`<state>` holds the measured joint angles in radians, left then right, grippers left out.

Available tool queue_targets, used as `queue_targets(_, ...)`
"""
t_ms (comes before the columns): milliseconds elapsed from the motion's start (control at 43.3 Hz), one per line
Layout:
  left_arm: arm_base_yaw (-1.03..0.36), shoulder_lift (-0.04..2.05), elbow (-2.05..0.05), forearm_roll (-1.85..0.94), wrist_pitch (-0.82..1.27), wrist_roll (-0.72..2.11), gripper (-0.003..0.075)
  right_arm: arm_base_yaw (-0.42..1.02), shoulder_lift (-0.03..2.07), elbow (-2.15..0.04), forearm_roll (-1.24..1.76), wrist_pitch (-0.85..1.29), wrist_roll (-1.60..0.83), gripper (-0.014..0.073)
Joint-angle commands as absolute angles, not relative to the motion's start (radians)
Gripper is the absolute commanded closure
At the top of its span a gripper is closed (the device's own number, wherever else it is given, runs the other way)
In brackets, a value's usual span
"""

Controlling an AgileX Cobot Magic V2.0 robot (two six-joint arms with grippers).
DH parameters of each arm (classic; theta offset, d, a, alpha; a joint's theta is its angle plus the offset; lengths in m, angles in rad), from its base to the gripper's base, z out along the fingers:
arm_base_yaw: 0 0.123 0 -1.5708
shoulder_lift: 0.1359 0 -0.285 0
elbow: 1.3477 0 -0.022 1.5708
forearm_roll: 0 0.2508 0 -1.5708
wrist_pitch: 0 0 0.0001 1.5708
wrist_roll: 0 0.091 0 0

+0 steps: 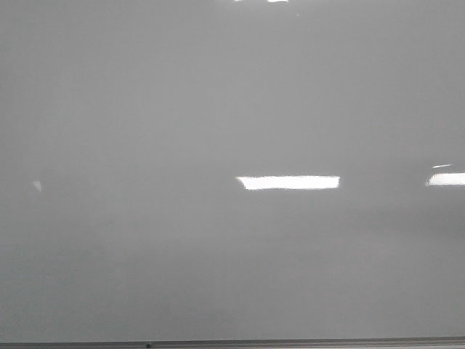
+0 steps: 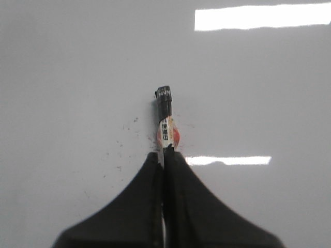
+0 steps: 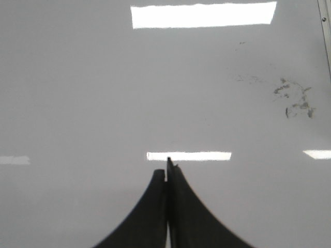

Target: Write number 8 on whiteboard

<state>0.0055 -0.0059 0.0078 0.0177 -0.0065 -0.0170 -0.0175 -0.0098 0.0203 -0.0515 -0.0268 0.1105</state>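
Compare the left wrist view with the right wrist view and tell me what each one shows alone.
Only the left wrist view shows a marker, partly behind the shut left gripper, with small dark specks beside it. Only the right wrist view shows the right gripper, shut on nothing visible, grey smudges and the board's edge. Both show the glossy whiteboard with bright reflections and no 8.

left end effector (image 2: 164,155): closed, empty | right end effector (image 3: 167,168): closed, empty

marker (image 2: 165,121) lower barrel hidden behind fingers (image 2: 135,206)
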Motion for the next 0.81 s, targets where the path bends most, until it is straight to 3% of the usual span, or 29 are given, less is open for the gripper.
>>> queue_targets(0,0.004,-0.019,-0.009,0.0,-0.129,-0.022,0.0741,-0.015,-0.028,-0.063,-0.052,-0.052,0.11,0.0701)
queue_targets(254,0.004,0.018,-0.254,0.0,0.06,-0.022,0.0741,-0.015,0.032,-0.332,-0.052,0.238,0.109,0.0701)
queue_targets(577,0.004,0.256,-0.62,-0.021,0.369,-0.022,0.0741,-0.015,0.326,-0.668,-0.052,0.528,0.109,0.0701)
queue_targets(785,0.004,0.373,-0.709,-0.022,0.434,-0.022,0.0741,-0.015,0.498,-0.806,-0.052,0.687,0.109,0.0701)
